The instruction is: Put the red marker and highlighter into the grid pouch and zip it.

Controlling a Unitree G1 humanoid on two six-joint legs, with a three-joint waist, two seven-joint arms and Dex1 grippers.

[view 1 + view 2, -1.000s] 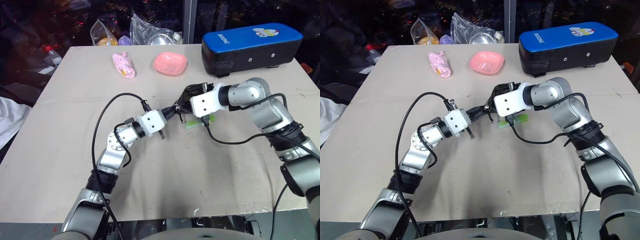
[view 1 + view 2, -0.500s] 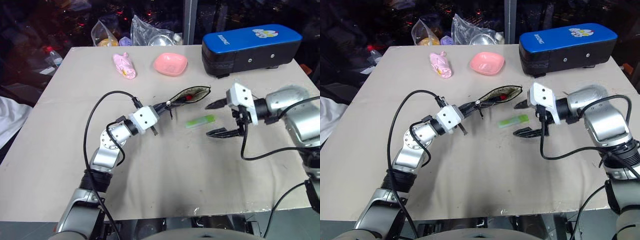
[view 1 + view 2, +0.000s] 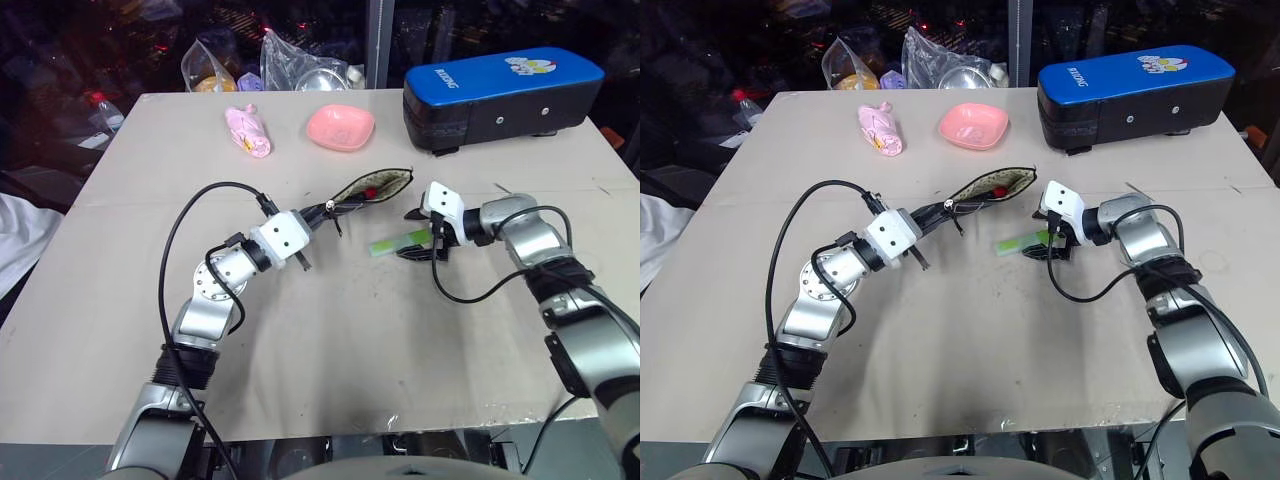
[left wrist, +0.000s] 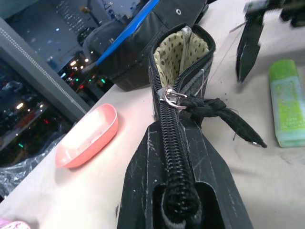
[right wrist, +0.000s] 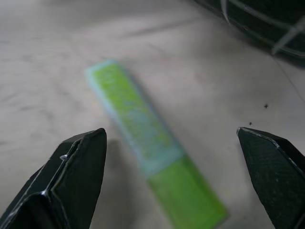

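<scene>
Table (image 3: 330,340) carries the highlighter. Grid pouch (image 3: 375,186) held mouth-open, clamped at zipper end by left tool (image 4: 183,202), fingers closed on fabric. Red marker (image 3: 371,192) seen inside pouch mouth: judged done. Highlighter (image 3: 402,241) flat on table, just beside pouch, between spread fingers of right tool (image 5: 176,157), wide open, nothing held. Step in hand: highlighter pickup. Next: close on highlighter body, lift, feed into mouth; zip after.

A beige table (image 3: 330,350) carries a pink bowl (image 3: 340,127), a pink wrapped item (image 3: 248,131) near it, and a large blue-topped black case (image 3: 503,88). Clear plastic bags (image 3: 300,62) sit beyond the far edge.
</scene>
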